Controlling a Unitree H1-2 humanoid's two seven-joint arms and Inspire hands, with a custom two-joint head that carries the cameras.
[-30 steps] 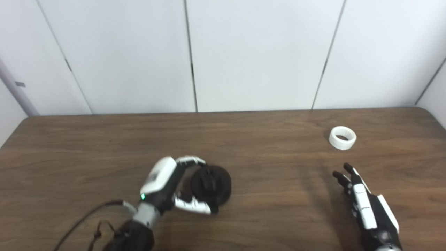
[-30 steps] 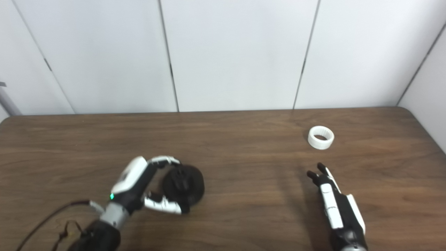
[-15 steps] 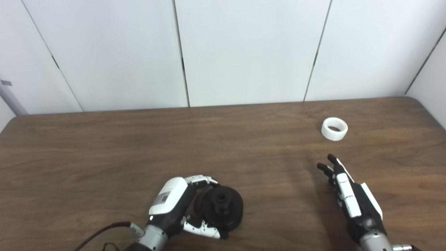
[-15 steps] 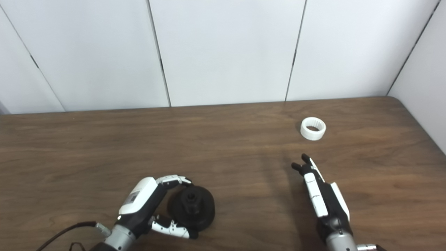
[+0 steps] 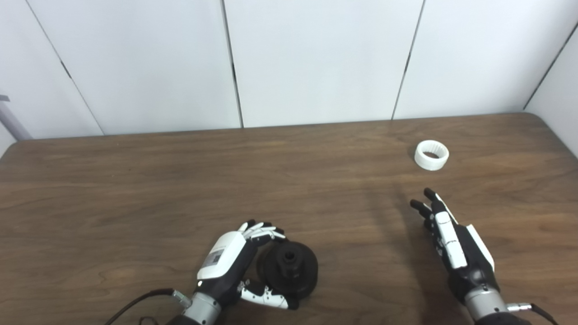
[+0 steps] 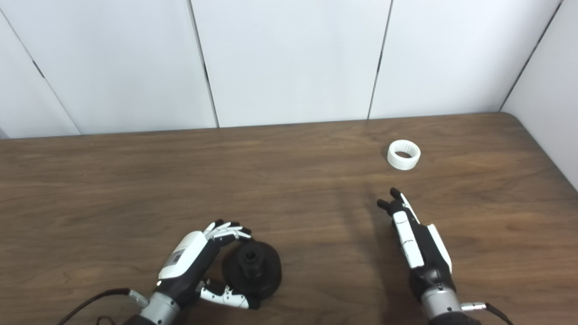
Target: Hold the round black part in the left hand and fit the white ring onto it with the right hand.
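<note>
We see a dark wood-grain table (image 5: 135, 180) running the full width of our view. Behind it stands a wall of plain white panels (image 5: 316, 58) split by thin dark seams, under even, soft light.

You will find no text, brand or number you can read here. The white back of the left robot hand (image 5: 224, 262) carries a small grey label, but its print is too small and blurred for you to make out.
</note>
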